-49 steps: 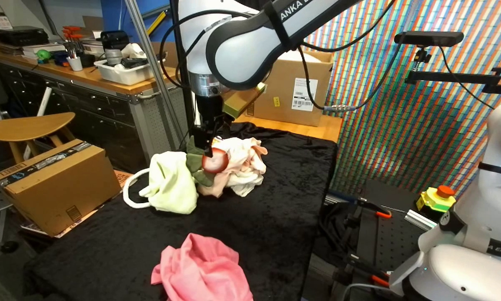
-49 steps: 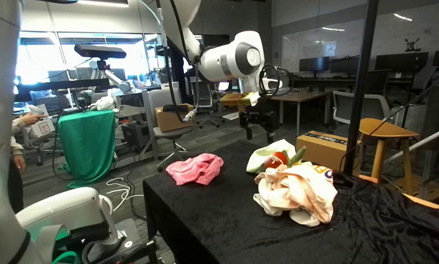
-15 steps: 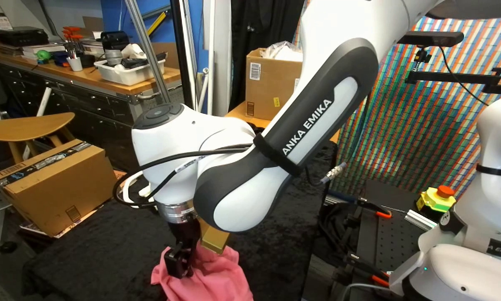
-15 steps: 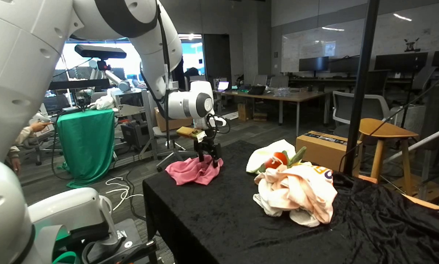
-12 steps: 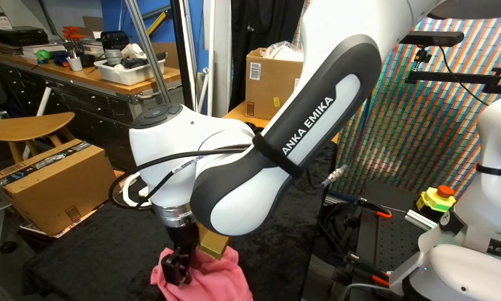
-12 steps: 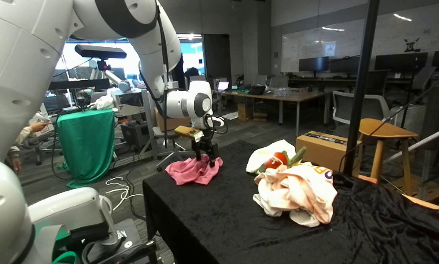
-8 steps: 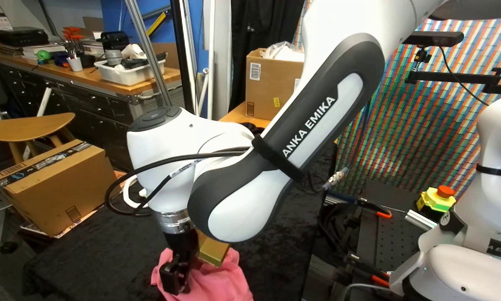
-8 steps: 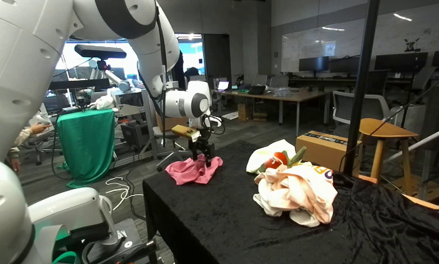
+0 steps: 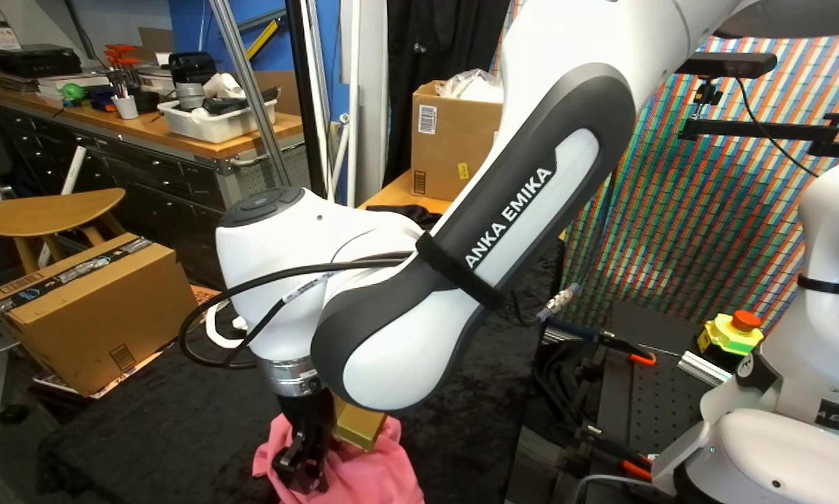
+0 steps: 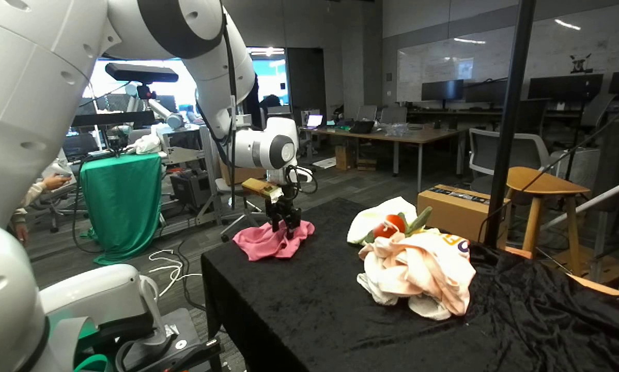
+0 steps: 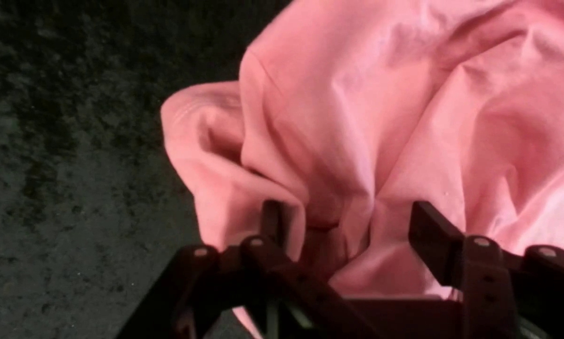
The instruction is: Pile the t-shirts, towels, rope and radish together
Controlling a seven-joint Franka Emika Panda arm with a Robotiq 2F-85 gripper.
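Wrist view shows, on black velvety fabric [image 11: 79, 197], a crumpled pink cloth [image 11: 399, 127], probably light and limp, best pinched by the folds between black fingers [image 11: 430, 240] standing well apart, gripping nothing.

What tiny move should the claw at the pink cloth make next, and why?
Probably close the gripper on the pink cloth: in the wrist view its jaws stand apart with folds between them, and an exterior view shows this cloth lying away from the pile with the radish.
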